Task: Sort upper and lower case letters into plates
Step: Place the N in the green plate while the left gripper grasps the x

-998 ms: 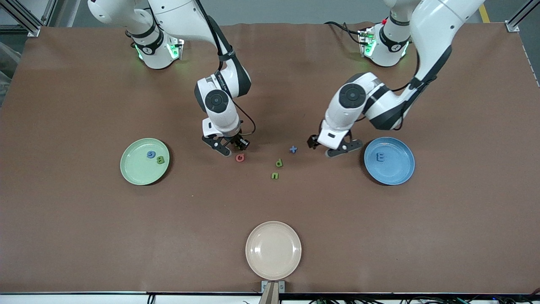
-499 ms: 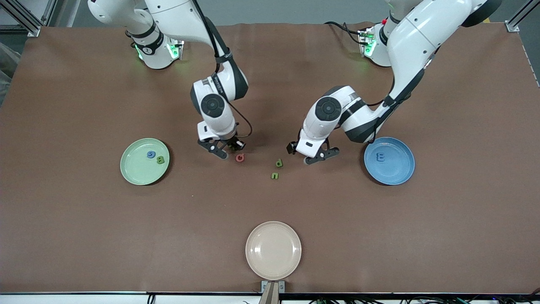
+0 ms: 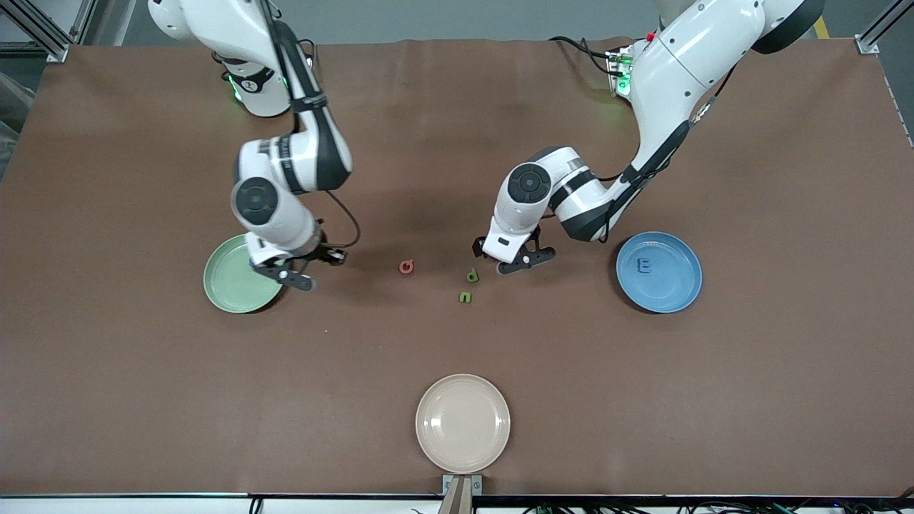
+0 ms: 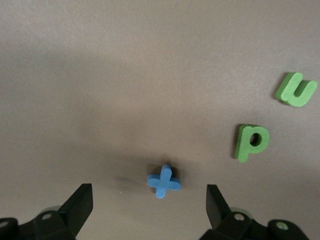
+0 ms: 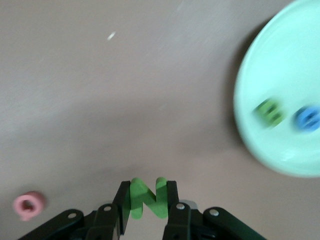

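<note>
The blue x (image 4: 164, 181) is flanked by bare tabletop (image 4: 125, 75); the green p (image 4: 252, 142) and u (image 4: 296, 90) lie near, apart.

A brown tabletop (image 3: 643, 400) carries a green plate (image 3: 225, 289) left of centre, a blue plate (image 3: 671, 296) right, a cream plate (image 3: 463, 422) bottom centre, and a pink Q (image 3: 405, 267), green p (image 3: 472, 275) and green u (image 3: 465, 297) mid-frame.

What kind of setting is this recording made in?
Probably a robotics lab: a big table under a brown cover, framed by metal rails, with cables running to the arm bases.
</note>
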